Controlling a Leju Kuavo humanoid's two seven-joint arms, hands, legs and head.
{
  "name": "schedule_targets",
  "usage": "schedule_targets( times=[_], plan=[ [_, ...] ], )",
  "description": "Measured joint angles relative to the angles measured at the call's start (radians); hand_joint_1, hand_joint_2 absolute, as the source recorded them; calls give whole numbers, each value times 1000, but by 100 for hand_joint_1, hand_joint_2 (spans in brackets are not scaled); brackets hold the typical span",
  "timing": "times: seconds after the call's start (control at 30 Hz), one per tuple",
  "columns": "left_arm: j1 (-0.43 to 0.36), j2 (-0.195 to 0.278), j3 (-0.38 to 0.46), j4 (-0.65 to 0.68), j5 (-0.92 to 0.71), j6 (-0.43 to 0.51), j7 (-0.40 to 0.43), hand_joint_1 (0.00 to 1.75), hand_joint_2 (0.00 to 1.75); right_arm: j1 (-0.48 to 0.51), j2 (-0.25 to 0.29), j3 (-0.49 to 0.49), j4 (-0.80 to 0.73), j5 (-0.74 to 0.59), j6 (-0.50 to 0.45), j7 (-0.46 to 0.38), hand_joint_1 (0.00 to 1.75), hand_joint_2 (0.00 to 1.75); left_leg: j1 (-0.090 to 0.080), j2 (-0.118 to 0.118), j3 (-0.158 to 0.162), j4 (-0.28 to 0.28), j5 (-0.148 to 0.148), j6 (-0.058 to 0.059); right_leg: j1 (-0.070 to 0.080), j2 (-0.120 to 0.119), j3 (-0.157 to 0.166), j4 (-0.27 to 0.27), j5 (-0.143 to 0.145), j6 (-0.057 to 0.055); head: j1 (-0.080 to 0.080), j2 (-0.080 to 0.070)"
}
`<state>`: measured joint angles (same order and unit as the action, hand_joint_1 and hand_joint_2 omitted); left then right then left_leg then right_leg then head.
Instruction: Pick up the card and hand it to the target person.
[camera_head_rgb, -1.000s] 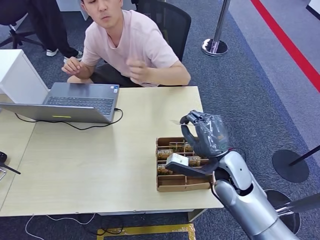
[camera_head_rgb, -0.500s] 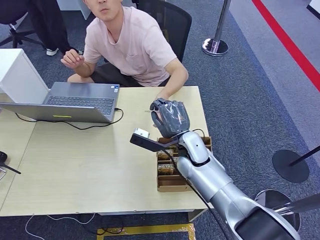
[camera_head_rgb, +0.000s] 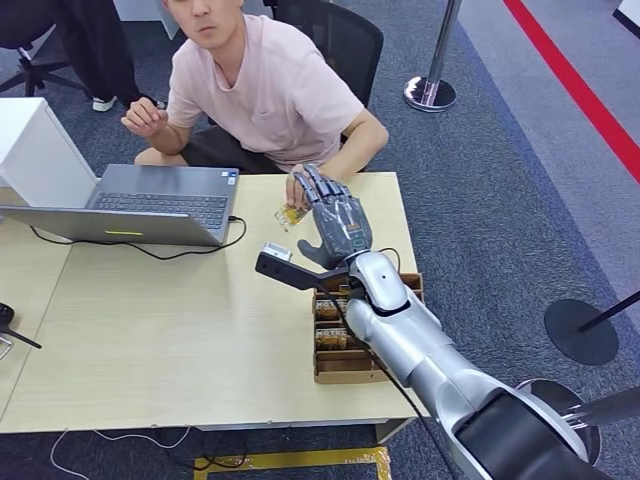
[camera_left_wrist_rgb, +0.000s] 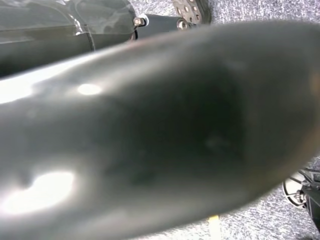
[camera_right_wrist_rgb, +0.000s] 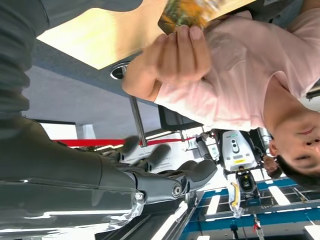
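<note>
The small yellow-green card (camera_head_rgb: 289, 214) is pinched by the fingers of the person's hand (camera_head_rgb: 295, 187) over the far edge of the table. My right hand (camera_head_rgb: 334, 218) is just right of it, fingers spread and holding nothing. In the right wrist view the card (camera_right_wrist_rgb: 187, 10) sits in the person's fingers (camera_right_wrist_rgb: 177, 52), and my dark fingers (camera_right_wrist_rgb: 166, 167) stretch out apart from it. The person in a pink shirt (camera_head_rgb: 268, 85) sits behind the table. Of my left hand, a dark glossy part (camera_left_wrist_rgb: 56, 25) is visible; its fingers are hidden.
A brown cardboard tray (camera_head_rgb: 362, 366) with compartments of cards lies under my right forearm. An open laptop (camera_head_rgb: 155, 205) with a black cable stands at the back left of the wooden table (camera_head_rgb: 189, 330). A white box (camera_head_rgb: 34, 150) stands far left, and a stanchion base (camera_head_rgb: 429, 93) on the carpet.
My right hand carried the card from above the tray leftward toward the person, then spread its fingers. The person's hand reached in and now holds the card.
</note>
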<state>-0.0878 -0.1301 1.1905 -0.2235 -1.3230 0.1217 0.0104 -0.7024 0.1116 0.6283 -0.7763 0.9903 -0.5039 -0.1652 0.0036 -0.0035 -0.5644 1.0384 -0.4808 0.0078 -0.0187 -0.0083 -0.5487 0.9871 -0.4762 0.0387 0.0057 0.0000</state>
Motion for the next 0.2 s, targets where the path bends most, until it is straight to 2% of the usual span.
schedule_targets(
  times=[0.03, 0.13, 0.17, 0.2],
  plan=[
    [0, 0, 0, 0, 0, 0, 0, 0, 0, -1, 1, 0, 3, 0, 0, 0, 0, 175, 0, 0, 0, 0, 0, 0, 0, 0, 0, 0, 0, 0, 0, 0],
    [0, 0, 0, 0, 0, 0, 0, 0, 131, -3, 4, 0, 11, 0, 0, 0, 0, 175, 0, 0, 0, 0, 0, 0, 0, 0, 0, 0, 0, 0, 0, 0],
    [0, 0, -1, 0, 0, 0, 0, 0, 131, -4, 4, 0, 14, 0, 0, 0, 0, 175, 0, 0, 0, 0, 0, 0, 0, 0, 0, 0, 0, 0, 0, 0],
    [0, 0, -1, 0, 0, 0, 0, 0, 116, -4, 4, 0, 15, 0, 0, 0, 0, 175, 0, 0, 0, 0, 0, 0, 0, 0, 0, 0, 0, 0, 0, 0]
  ],
)
